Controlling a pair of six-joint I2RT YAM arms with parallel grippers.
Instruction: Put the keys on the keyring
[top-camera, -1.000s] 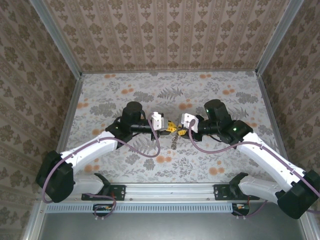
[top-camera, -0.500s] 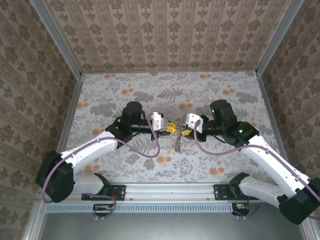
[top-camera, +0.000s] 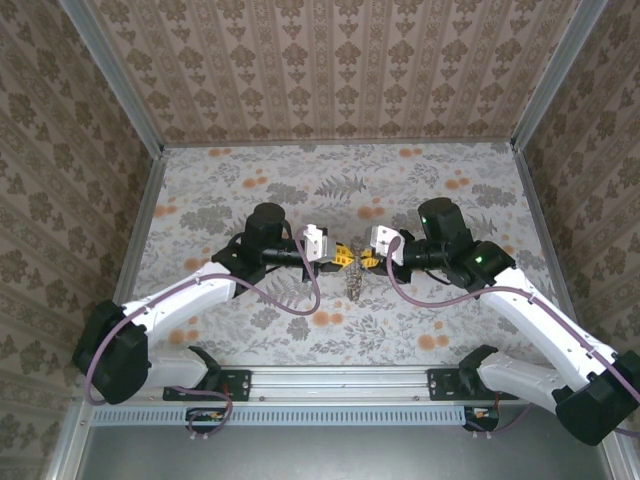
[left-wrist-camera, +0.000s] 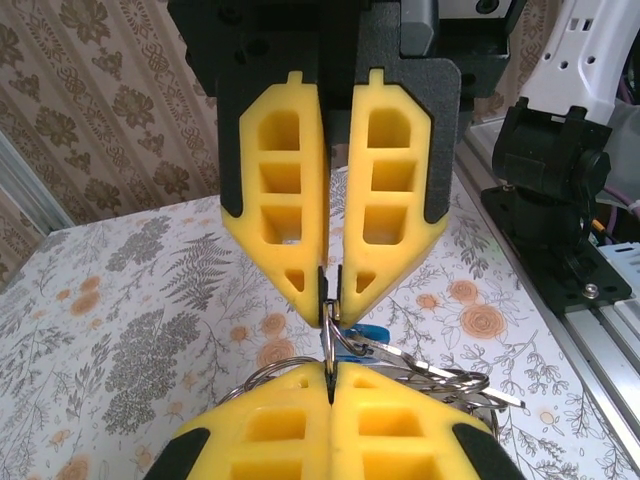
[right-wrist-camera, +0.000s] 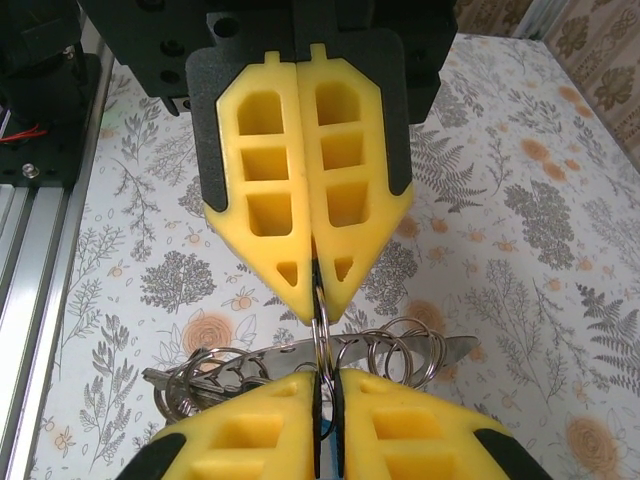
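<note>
I saw the right jaws move in to meet the left jaws tip to tip, only the left clamped on the keyring (left-wrist-camera: 327, 335), keys (left-wrist-camera: 372, 334) just beyond.

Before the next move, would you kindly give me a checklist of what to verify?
1. Left gripper shut on the keyring: ok.
2. Right gripper shut on the same keyring: not yet.
3. The two grippers' tips apart, not touching: ok.
4. Keys, blue tag beside the keyring, threaded on: cannot tell.
5. Loose rings hanging clear of the table: cannot tell.
</note>
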